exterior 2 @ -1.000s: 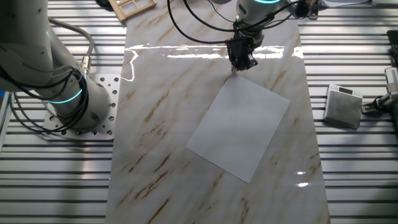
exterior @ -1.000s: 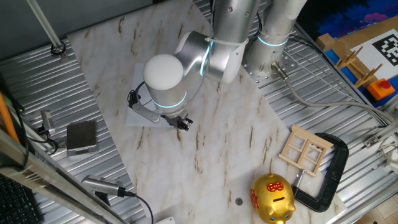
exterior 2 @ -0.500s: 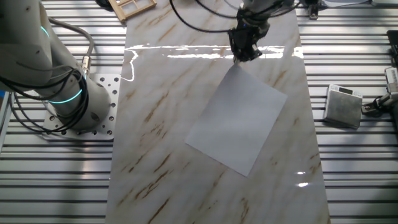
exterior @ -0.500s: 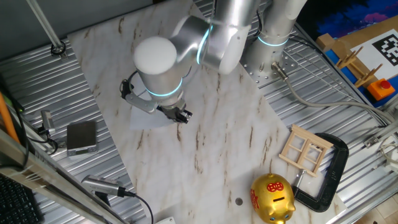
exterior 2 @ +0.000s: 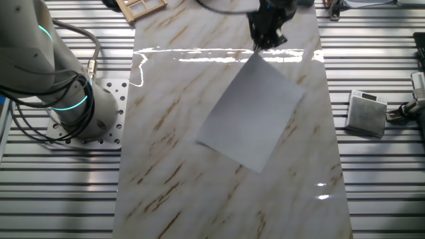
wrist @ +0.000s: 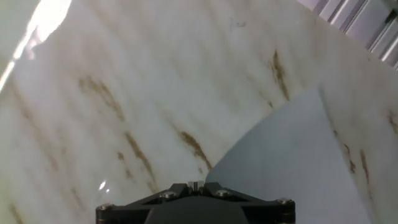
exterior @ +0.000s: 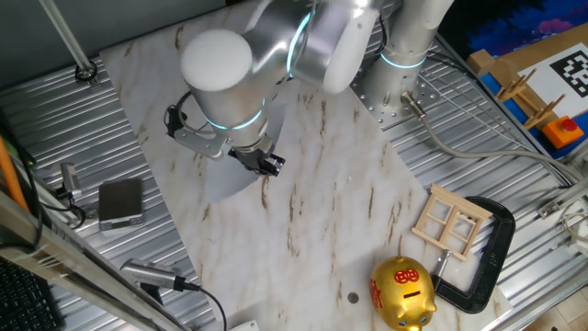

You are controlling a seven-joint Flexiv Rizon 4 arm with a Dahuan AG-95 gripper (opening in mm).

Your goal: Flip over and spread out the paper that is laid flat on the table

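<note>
Plain white paper [exterior 2: 249, 116], white table [exterior 2: 172, 133] with brown streaks, gold piggy bank [exterior: 401, 292]

Gripper [exterior 2: 267, 38] has risen further, dragging the paper [exterior 2: 250, 113] corner up with it; sheet now tilts off the table [exterior 2: 172, 159], shifted slightly toward the far edge.

A gold piggy bank [exterior: 401, 292] sits beside a black clamp [exterior: 484, 257] and wooden frame [exterior: 450, 221].
</note>
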